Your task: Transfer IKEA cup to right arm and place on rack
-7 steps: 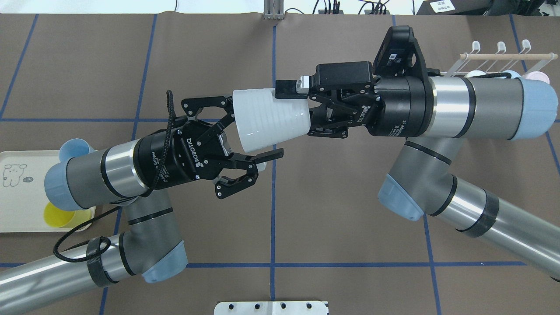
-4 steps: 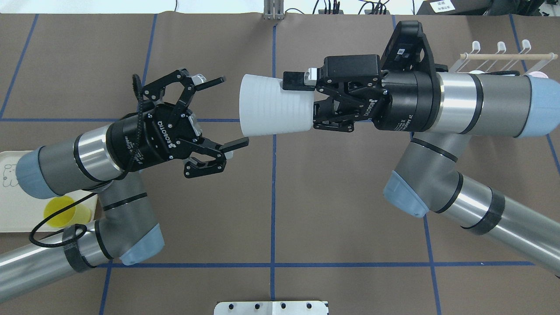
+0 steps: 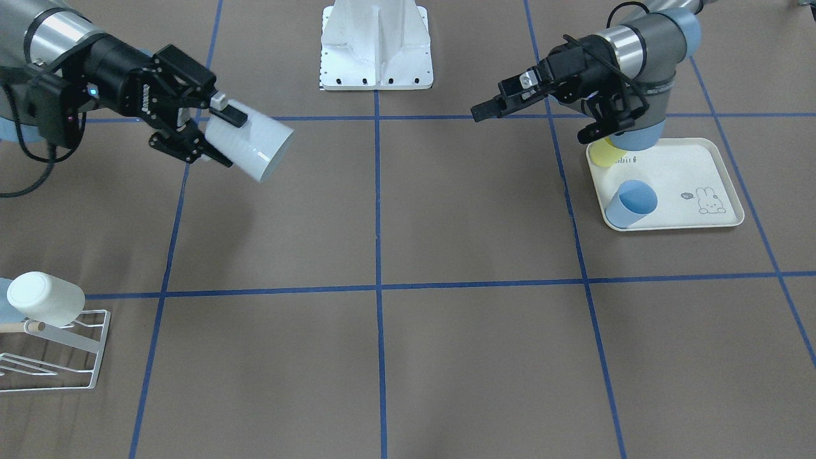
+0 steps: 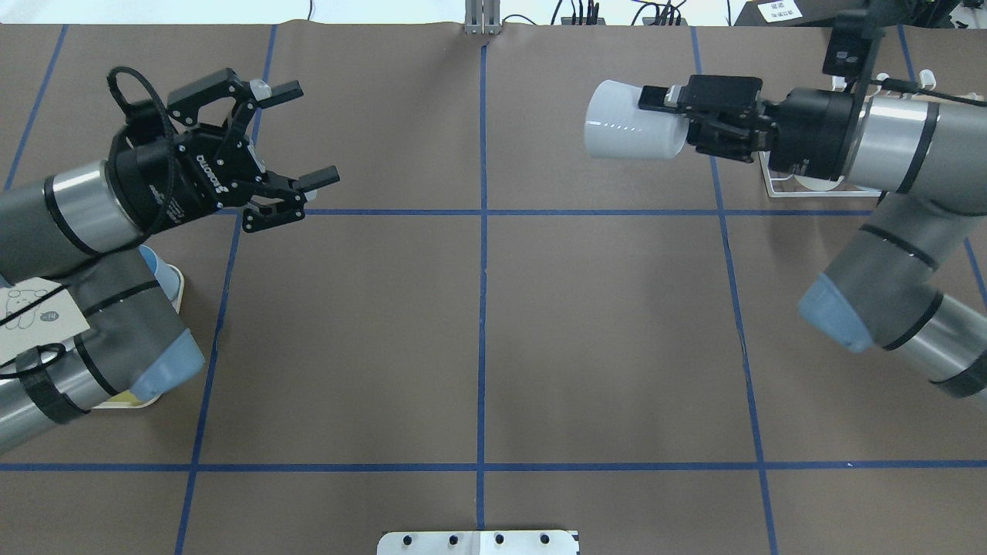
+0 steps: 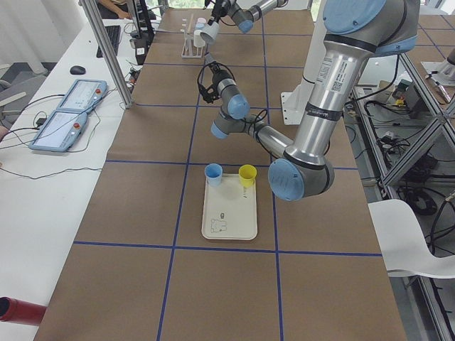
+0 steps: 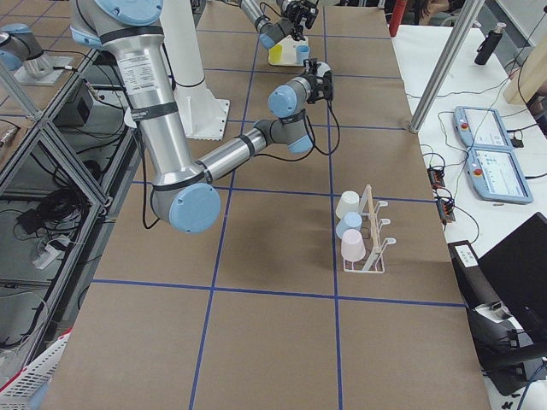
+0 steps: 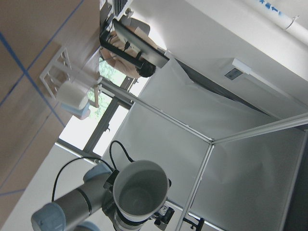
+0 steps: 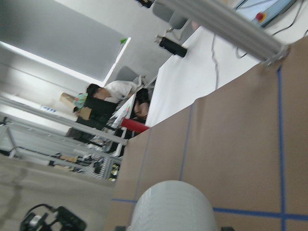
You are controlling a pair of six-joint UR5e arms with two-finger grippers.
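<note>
Handover done; right gripper [image 4: 668,123] clamped on IKEA cup [image 4: 628,131] near rack [image 6: 372,231]; left gripper [image 4: 308,136] wide open, empty; racking remains.

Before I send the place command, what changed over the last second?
The left gripper opened wide and drew back from the white cup to the robot's left. The right gripper carried the cup right, toward the rack. Unchanged: the right gripper's grip on the cup's base.

Held white ribbed IKEA cup [image 4: 632,131] by its base in clamped right gripper [image 3: 224,137], sideways above the table [image 4: 478,324], mouth toward centre, apart from white wire rack [image 6: 370,232].
</note>
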